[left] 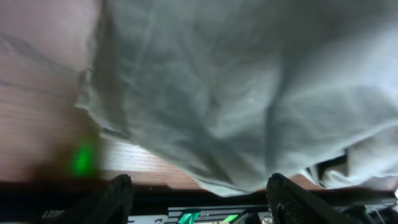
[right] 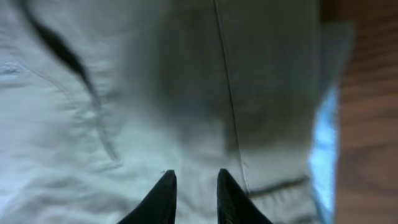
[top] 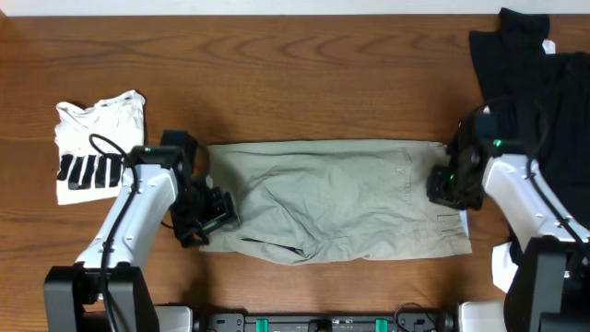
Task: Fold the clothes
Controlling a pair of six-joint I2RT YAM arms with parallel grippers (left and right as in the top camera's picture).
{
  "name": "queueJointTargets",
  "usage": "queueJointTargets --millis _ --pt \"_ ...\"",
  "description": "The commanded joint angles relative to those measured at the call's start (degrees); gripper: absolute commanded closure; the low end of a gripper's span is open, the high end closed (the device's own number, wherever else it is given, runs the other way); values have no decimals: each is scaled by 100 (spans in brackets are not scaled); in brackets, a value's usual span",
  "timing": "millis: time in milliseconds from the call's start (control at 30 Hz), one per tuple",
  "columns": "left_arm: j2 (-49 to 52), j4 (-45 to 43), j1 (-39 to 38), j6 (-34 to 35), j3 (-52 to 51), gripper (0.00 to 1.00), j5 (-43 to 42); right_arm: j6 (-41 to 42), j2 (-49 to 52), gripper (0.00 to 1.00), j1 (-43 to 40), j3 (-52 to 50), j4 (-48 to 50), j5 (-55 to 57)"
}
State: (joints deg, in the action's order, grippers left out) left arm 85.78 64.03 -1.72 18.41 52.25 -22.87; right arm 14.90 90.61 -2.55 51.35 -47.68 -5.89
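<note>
One lengthwise fold at most looks done. The shorts [top: 341,198] lie as a long, wrinkled band across the middle of the tabletop [top: 277,83], nearer its front edge, with the waistband toward the right edge. Folding them end to end seems not yet begun.

The left hand [top: 207,214] sits at the hem end, its fingers [left: 118,193] spread wide and gripping nothing. The right hand [top: 449,184] is over the waistband end, its fingers drawn close with a slim gap; I cannot tell whether they pinch cloth.

A white tee [top: 97,148] lies by the left edge, and black garments [top: 535,74] are at the back right corner.
</note>
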Motion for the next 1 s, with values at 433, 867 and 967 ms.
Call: queueJointTargets --millis 433,867,967 --pt "33 -890 -13 387 -789 41 544 245 44 79 -39 -1364 1316 -232" --pt "33 -647 9 1373 -992 94 2804 245 44 76 -55 -1364 1325 -223" --pt "33 -632 9 1493 -992 90 2942 245 44 76 -55 -1364 1340 -201"
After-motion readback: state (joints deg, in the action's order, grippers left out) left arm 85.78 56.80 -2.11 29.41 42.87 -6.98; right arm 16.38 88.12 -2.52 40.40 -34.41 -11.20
